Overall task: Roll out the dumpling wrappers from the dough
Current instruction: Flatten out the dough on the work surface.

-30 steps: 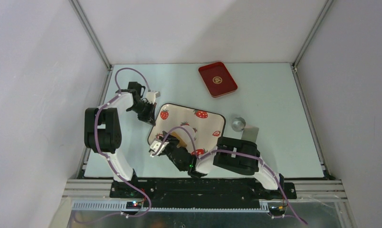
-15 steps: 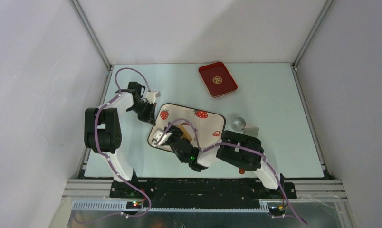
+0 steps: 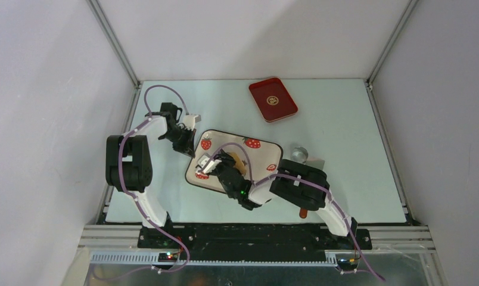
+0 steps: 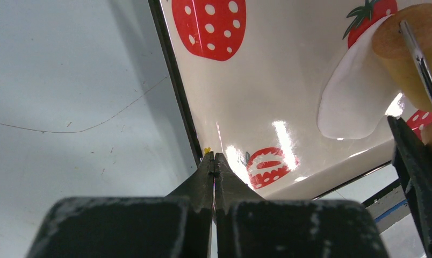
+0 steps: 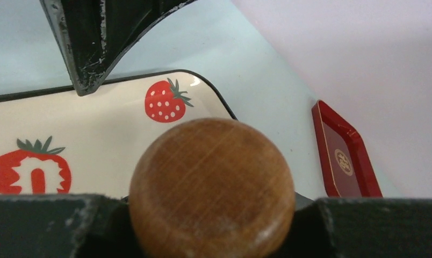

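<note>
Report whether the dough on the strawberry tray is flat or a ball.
Flat: the dough lies thin and spread on the tray, with the wooden roller over its edge.

The left gripper [image 4: 214, 164] is pressing its jaws together at the rim of the strawberry tray [image 4: 257, 80]. Ahead and to the right, a wooden roller [image 4: 391, 43] is resting on a dumpling wrapper [image 4: 353, 97].

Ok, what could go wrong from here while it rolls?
1. The left gripper is shut with only its tips at the rim of the strawberry tray, so the tray may slide under a push.
2. The rolling pin in the right gripper covers just one edge of the dough; it may flatten unevenly or stick and lift.
</note>
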`<action>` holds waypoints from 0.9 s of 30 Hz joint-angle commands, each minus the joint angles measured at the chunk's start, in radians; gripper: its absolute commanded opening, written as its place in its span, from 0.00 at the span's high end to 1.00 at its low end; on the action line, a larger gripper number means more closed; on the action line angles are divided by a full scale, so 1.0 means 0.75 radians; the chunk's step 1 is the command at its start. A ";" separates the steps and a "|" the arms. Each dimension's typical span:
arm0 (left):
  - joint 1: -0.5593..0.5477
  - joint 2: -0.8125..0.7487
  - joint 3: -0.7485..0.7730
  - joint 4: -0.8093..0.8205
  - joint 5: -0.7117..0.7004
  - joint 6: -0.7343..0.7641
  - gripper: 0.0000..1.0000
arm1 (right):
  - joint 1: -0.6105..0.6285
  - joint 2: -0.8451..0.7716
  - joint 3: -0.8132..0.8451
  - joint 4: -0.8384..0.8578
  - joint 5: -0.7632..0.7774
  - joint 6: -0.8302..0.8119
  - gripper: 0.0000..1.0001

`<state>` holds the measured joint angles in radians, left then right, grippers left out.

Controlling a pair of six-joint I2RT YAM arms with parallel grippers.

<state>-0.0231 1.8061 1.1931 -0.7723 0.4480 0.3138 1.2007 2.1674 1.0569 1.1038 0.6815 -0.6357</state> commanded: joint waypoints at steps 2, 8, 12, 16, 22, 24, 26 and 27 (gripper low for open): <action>0.006 -0.060 -0.004 0.003 0.004 -0.005 1.00 | 0.052 0.039 0.041 -0.022 0.013 0.065 1.00; 0.006 -0.066 -0.006 0.003 0.013 -0.005 1.00 | 0.072 0.050 0.068 -0.101 0.012 0.120 1.00; 0.006 -0.068 -0.007 0.002 0.018 -0.007 1.00 | 0.077 0.051 0.079 -0.123 0.008 0.127 1.00; 0.006 -0.072 -0.006 0.002 0.019 -0.008 1.00 | 0.084 0.063 0.083 -0.118 0.010 0.125 1.00; 0.006 -0.078 -0.006 0.002 0.018 -0.008 1.00 | 0.113 0.084 0.083 -0.078 0.007 0.100 1.00; 0.007 -0.077 -0.006 0.003 0.017 -0.009 1.00 | 0.121 0.089 0.085 -0.068 0.008 0.094 1.00; 0.007 -0.077 -0.005 0.002 0.018 -0.008 1.00 | 0.130 0.094 0.085 -0.058 0.007 0.087 1.00; 0.007 -0.077 -0.004 0.003 0.019 -0.007 1.00 | 0.135 0.098 0.086 -0.055 0.006 0.085 1.00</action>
<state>-0.0227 1.8000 1.1927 -0.7723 0.4484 0.3138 1.2610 2.2005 1.1099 1.0729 0.7113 -0.6342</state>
